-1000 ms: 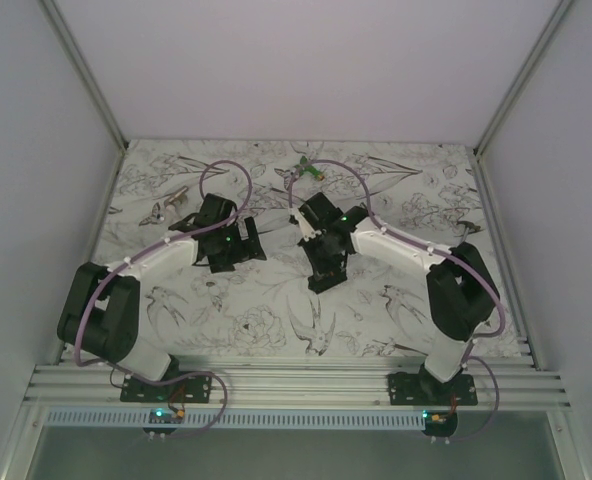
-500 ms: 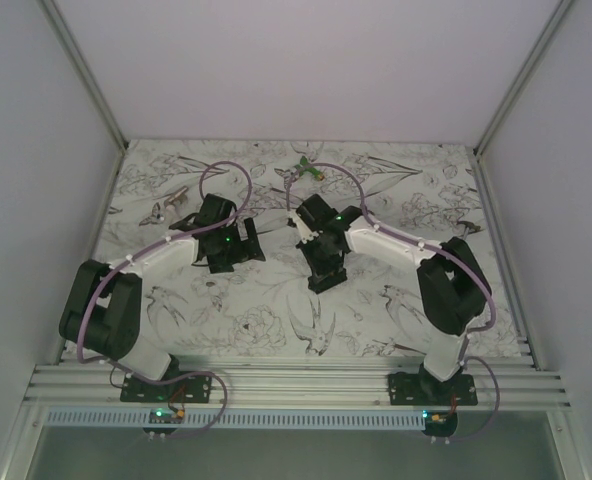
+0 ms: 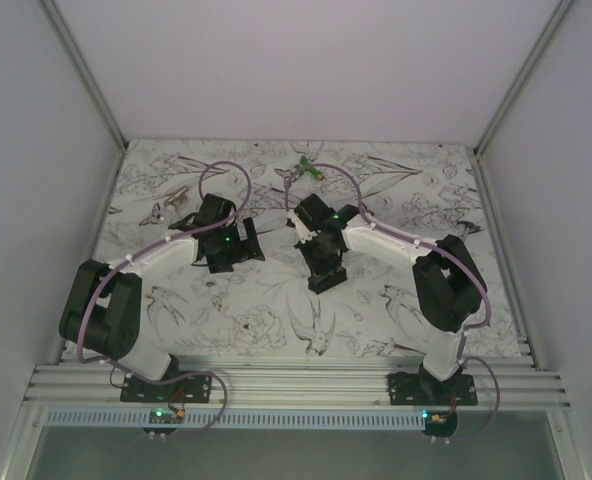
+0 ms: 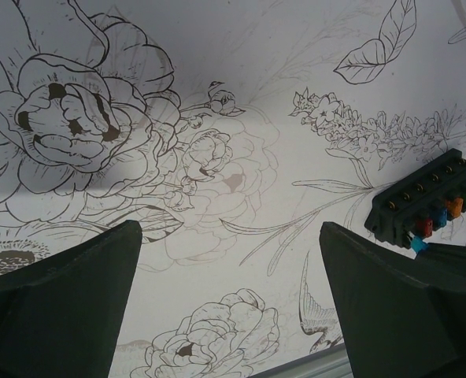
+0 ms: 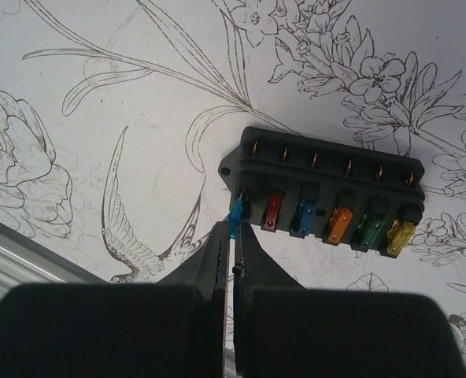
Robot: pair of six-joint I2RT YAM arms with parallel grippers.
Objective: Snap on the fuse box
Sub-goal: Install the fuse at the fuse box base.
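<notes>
Item: fuse box [image 5: 327, 185], a black oblong block lying flat on the flower-printed worktop [image 3: 226, 310], near the middle and under the right arm's wrist. The right wrist view shows two rows of six positions. The near row holds red, blue, orange, green and yellow fuses. The slot at its left end is not filled. Item: light-blue fuse [image 5: 234, 214], at that left-end slot, tilted against the box's near edge and not seated. It appears to be pinched at the very tip of the right gripper [image 5: 233, 236], whose fingers are pressed together with only a thin blue sliver between them. Item: left gripper [image 4: 229, 228], fingers spread wide apart and holding nothing. It hangs over bare worktop left of the fuse box, which shows at the right edge of the left wrist view. Item: green-and-white gadget [image 3: 309, 170], at the far edge, well apart from both arms. Change over the last second: the right arm's elbow has swung left and its wrist has edged slightly left, while the left arm has stayed put. Reading: the right arm seems to be lining the last fuse up with its slot. The push that snaps it home looks not yet made. A tilted fuse could jam or slip from so thin a pinch.
</notes>
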